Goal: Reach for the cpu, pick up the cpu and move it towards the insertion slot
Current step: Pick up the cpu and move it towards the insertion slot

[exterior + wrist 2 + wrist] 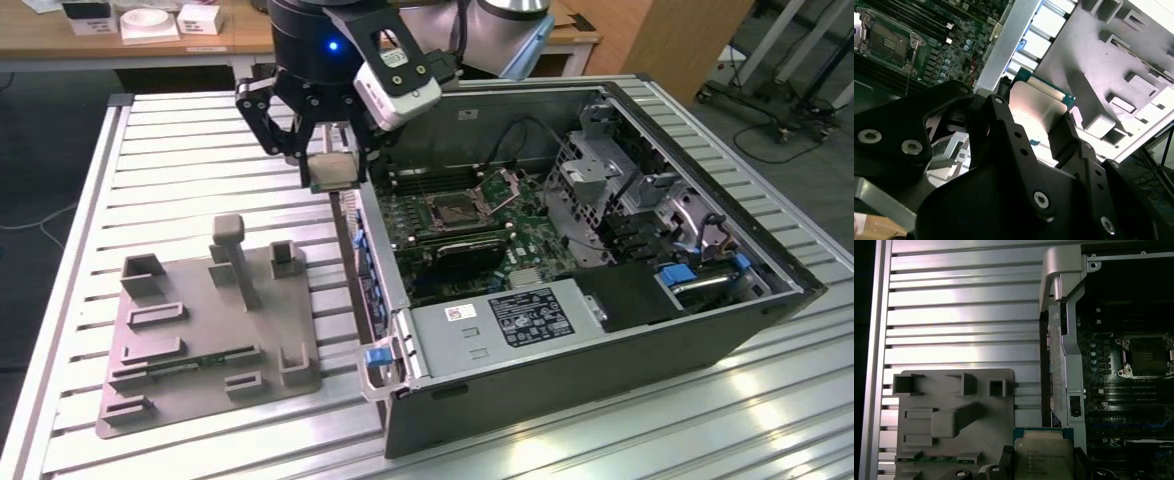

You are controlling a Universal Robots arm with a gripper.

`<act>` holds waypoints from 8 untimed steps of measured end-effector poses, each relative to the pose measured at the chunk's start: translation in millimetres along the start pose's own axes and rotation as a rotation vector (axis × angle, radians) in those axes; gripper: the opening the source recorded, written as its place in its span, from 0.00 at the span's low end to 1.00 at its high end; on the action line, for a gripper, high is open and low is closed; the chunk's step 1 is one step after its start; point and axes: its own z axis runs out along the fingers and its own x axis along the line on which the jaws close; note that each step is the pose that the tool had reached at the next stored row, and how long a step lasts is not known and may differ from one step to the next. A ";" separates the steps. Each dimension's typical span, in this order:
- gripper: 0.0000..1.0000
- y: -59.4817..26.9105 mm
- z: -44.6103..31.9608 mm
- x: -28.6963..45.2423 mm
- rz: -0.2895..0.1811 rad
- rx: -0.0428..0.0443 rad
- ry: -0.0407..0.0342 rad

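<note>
My gripper (334, 172) is shut on the cpu (335, 168), a thin square chip with a silvery top. It hangs above the slatted table right by the open computer case's left wall. In both wrist views the cpu (1036, 107) (1044, 456) sits flat between the black fingers (1061, 135). The insertion slot (454, 211) is a silver-framed square socket with a dark centre on the motherboard, its hinged frame raised. It lies toward the exterior view's right of the gripper, inside the case, and also appears in both wrist views (888, 44) (1146, 355).
A grey plastic fixture (200, 320) with recesses and posts lies on the slatted metal table (187, 150), holding a green memory stick (200, 361). The case (574, 345) holds cables, drive cages and a power supply. A desk with white boxes (147, 20) stands behind.
</note>
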 end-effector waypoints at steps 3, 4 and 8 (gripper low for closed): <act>0.55 0.0 0.5 -1.5 0.000 -0.0001 -0.0001; 0.55 0.0 0.6 -1.9 0.000 -0.0001 -0.0001; 0.55 0.0 1.1 -2.9 0.000 0.0001 0.0000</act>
